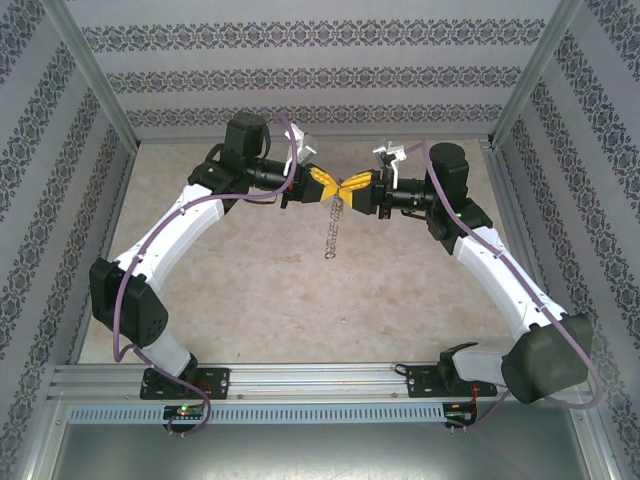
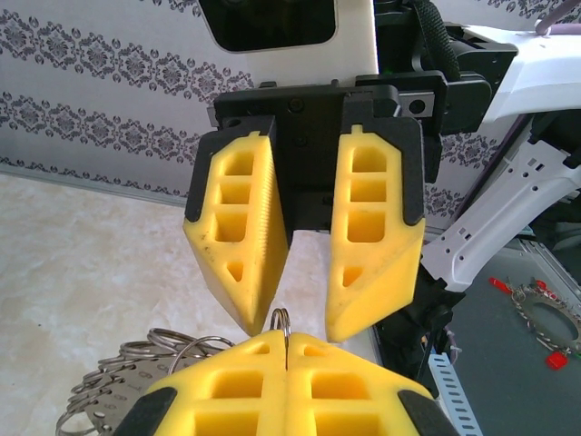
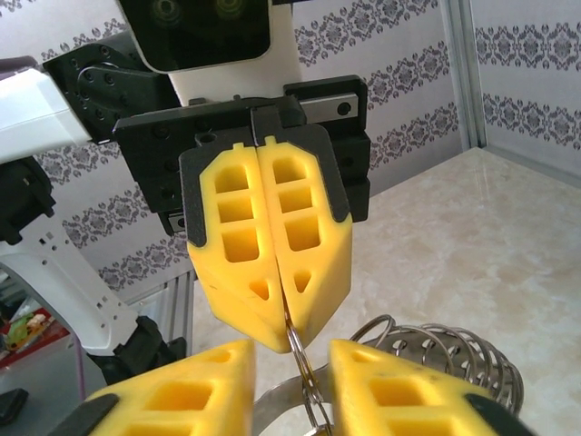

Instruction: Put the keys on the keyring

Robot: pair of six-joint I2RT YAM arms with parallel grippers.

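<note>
the two arms meet in the air over the middle of the desk [image 1: 250, 300]. the left gripper [image 3: 283, 338] has its yellow fingers pressed together, and it pinches the thin wire of the keyring [image 1: 334, 230]. the rest of the keyring hangs down under the pinch like a little chain, and its low end is well above the desk top. many small silver metal rings [image 3: 440, 350] sit packed side by side along the edge of a flat plate.

the right gripper [image 2: 300, 329] faces the left one, tip to tip. its fingers are spread a little, one on each side of the wire, and they do not look like they touch it.

the keyring is probably light, but hard and smooth, so it can slip or swing. the wire is stiff and springy. the loose pieces will likely slide and jingle. the best place to hold looks like the bare wire, right next to the left pinch, not the floppy pieces.
</note>
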